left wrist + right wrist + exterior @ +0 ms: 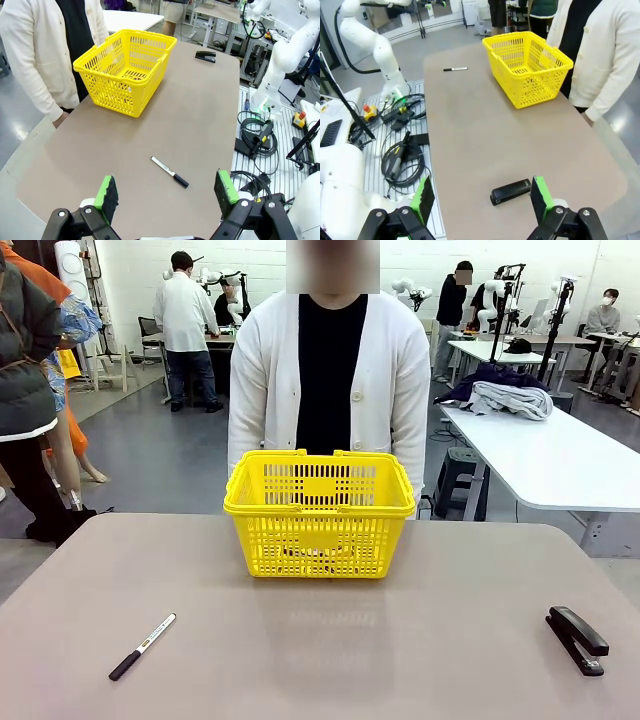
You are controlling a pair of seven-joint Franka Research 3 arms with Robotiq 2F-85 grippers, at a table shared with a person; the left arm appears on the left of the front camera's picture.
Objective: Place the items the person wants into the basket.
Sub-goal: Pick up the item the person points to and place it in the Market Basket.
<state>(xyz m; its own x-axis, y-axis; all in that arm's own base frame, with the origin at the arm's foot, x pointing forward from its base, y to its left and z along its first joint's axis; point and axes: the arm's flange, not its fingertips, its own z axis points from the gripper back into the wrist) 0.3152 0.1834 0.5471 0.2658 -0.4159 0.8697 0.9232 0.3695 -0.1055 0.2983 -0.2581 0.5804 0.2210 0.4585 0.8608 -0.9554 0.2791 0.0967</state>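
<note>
The basket [319, 514] stands at the middle of the table's [330, 650] far edge, just before the person [327, 375]. A marker [141, 646] lies near the left edge, a stapler [577, 639] near the right. The left claw [167, 193] and the right claw [481, 196] both gape apart, holding nothing.

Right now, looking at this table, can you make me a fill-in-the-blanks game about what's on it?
1. The basket is coloured ____.
2. The marker has a black cap and a ____ barrel.
3. The black stapler lies on the robot's ____ side of the table.
4. The left gripper has its green pads spread ____.

Missing words: yellow, white, right, open
</note>
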